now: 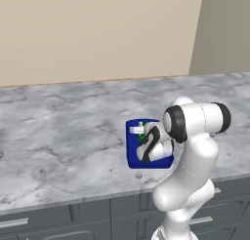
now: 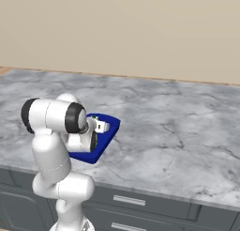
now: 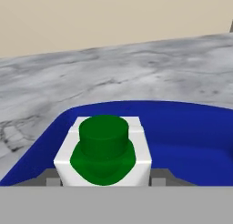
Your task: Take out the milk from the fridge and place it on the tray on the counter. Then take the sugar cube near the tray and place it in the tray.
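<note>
Milk (image 3: 103, 157) over tray (image 3: 191, 141), your tool (image 3: 103, 182) clamped on it; let go, then sugar cube (image 1: 138, 175) left.

Milk carton (image 3: 103, 161): white, dark green round cap, green patch beneath. Tray (image 3: 191, 141): deep blue. Counter (image 1: 63, 131): grey-white marble, darker veins. Cabinet fronts (image 1: 58, 219): dark grey, silver handles. Wall (image 2: 131, 28): beige. Sugar cube (image 1: 138, 175): pale whitish-grey.
</note>
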{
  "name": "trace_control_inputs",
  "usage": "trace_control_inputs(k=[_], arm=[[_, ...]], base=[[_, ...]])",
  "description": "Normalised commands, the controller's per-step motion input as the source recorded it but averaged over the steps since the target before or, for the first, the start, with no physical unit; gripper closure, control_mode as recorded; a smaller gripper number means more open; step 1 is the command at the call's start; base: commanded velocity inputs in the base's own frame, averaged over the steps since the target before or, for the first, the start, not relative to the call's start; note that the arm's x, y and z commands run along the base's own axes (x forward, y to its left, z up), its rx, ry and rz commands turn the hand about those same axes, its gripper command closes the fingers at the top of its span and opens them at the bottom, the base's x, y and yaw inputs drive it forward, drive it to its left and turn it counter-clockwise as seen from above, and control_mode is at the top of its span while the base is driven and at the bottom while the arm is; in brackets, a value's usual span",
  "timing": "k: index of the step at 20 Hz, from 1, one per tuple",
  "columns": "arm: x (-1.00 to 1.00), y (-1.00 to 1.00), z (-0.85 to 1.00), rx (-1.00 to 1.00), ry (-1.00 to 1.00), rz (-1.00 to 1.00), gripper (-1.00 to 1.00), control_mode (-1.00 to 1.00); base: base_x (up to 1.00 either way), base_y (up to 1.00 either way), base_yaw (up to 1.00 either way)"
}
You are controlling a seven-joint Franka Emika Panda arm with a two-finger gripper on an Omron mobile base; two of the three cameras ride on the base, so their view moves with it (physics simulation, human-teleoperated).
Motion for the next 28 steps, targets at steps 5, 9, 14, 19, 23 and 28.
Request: trace_control_inputs(k=[5, 9, 14, 19, 23, 28], arm=[[0.00, 0.00, -0.17, 0.00, 0.03, 0.00, 1.00, -1.00], [0.00, 0.00, -0.19, 0.00, 0.03, 0.00, 1.00, -1.00], [0.00, 0.02, -0.25, -0.01, 0.02, 0.00, -1.00, -1.00], [-0.04, 0.00, -0.02, 0.00, -0.01, 0.00, -1.00, -1.00], [-0.19, 0.00, 0.00, 0.00, -0.05, 0.00, -1.00, -1.00], [-0.26, 0.00, 0.04, 0.00, -0.09, 0.00, -1.00, -1.00]], base=[[0.00, 0.00, 0.00], [0.00, 0.00, 0.00], [0.00, 0.00, 0.00], [0.00, 0.00, 0.00], [0.00, 0.00, 0.00], [0.00, 0.00, 0.00]])
